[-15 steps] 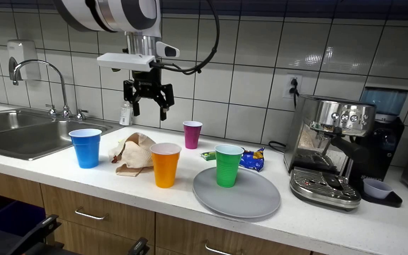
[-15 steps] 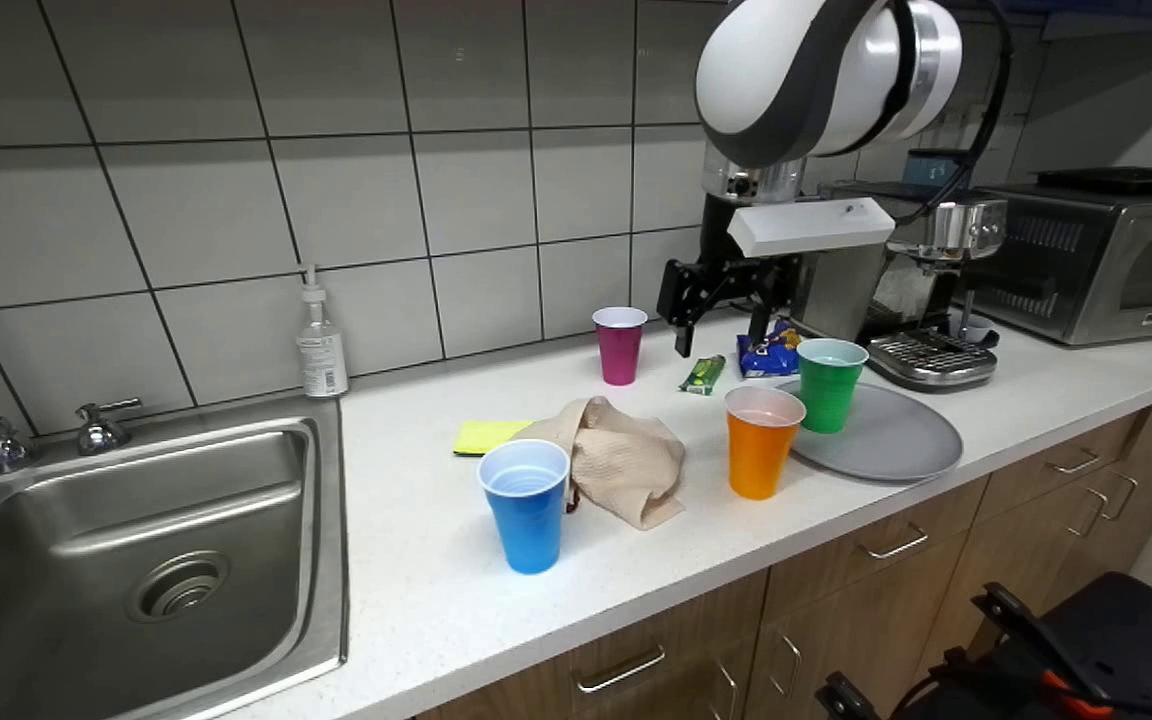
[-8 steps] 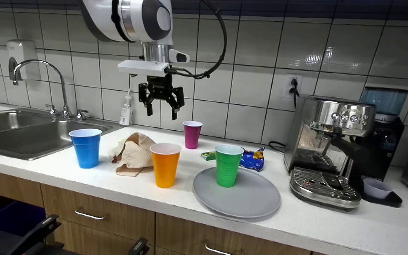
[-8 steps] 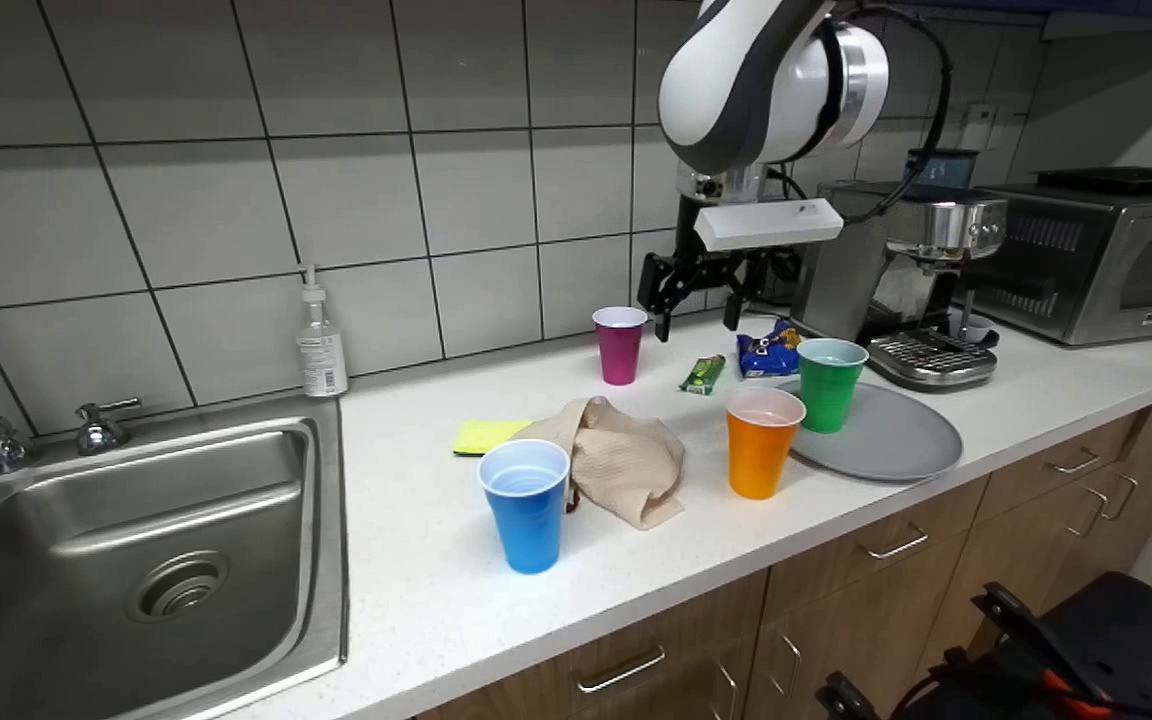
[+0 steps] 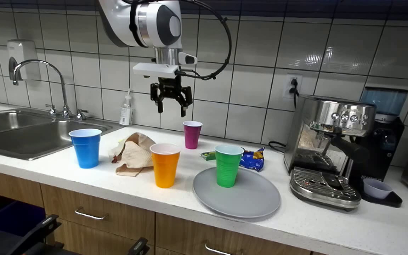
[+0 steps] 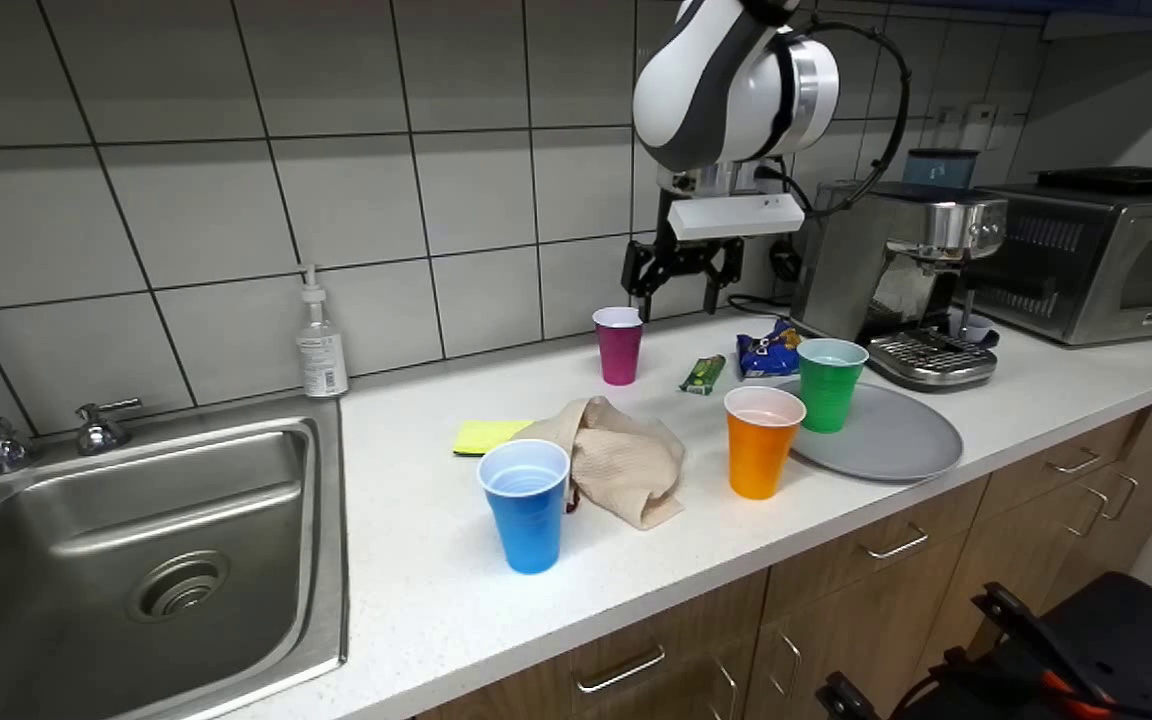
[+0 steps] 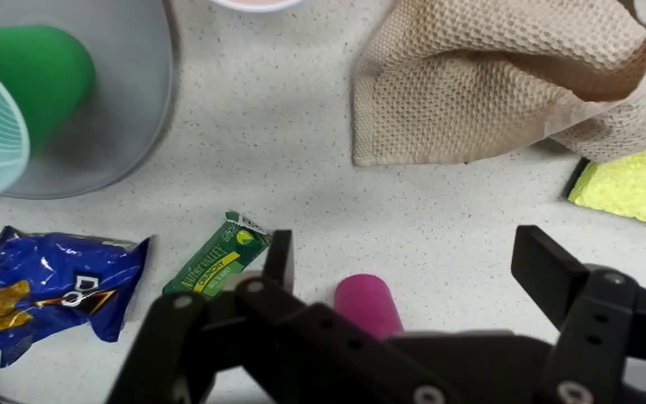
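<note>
arm (image 5: 153,25) shifted, fingers (image 5: 183,110) nearer magenta cup (image 5: 192,136)

Both exterior views face the tiled wall (image 5: 250,88) across a counter (image 5: 190,162) the wrist view shares, closer, apparently from overhead.

In both exterior views we find the magenta cup (image 6: 619,355) standing upright, white at the rim and pale inside, well behind and left of the grey plate (image 6: 896,440). In the wrist view we record the snack bar (image 7: 213,258), its green wrapper printed "Nature Valley Crunchy", lying flat, nearer that plate yet clear of its rim.
</note>
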Controlling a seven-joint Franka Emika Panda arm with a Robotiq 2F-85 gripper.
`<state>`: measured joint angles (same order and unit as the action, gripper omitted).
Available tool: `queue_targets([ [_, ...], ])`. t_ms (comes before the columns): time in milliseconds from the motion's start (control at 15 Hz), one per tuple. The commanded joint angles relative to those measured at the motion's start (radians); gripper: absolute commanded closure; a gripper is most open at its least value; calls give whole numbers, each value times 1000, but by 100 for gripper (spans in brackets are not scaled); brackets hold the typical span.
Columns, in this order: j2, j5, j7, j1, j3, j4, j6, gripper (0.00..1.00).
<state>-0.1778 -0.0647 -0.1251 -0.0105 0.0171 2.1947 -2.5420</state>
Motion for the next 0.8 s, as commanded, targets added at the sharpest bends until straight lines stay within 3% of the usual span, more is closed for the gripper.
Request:
queue_targets([
  [0, -2, 2, 1, 5, 6, -4, 2, 0],
  [533, -5, 2, 0, 6, 6, -6, 3, 0],
  [733, -20, -65, -45, 21, 24, -12, -27, 0],
])
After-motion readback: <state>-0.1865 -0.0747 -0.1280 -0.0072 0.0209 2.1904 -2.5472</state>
